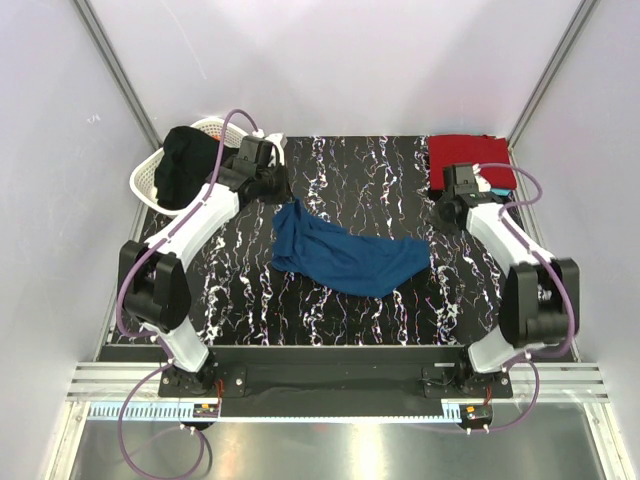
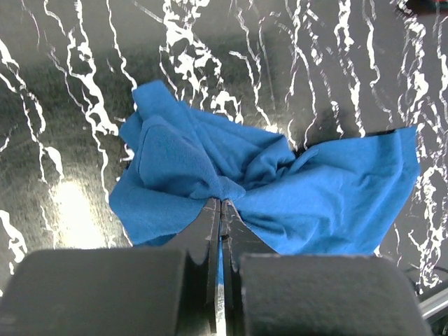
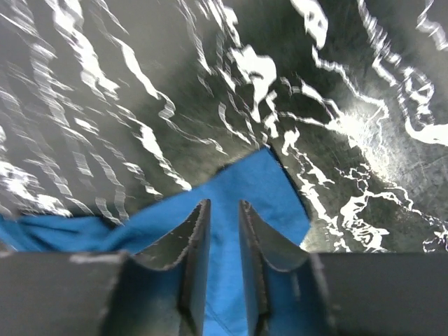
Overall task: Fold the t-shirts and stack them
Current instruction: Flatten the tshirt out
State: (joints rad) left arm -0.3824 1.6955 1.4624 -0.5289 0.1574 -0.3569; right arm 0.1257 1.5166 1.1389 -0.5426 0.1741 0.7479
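A turquoise-blue t-shirt (image 1: 345, 257) lies crumpled in the middle of the black marbled table. My left gripper (image 1: 282, 198) is at its far left end, shut on a bunched fold of the shirt (image 2: 210, 161), with the pinch at the fingertips (image 2: 221, 203). My right gripper (image 1: 441, 223) hovers over the shirt's right corner (image 3: 266, 185). Its jaws (image 3: 224, 205) stand a little apart, with the cloth below them. A red t-shirt (image 1: 468, 157) lies folded at the back right. A dark t-shirt (image 1: 183, 165) hangs in the white basket (image 1: 146, 180).
The basket stands at the table's back left corner, just behind my left arm. A small turquoise and white patch (image 1: 498, 189) shows at the red shirt's near edge. White walls close in the table on three sides.
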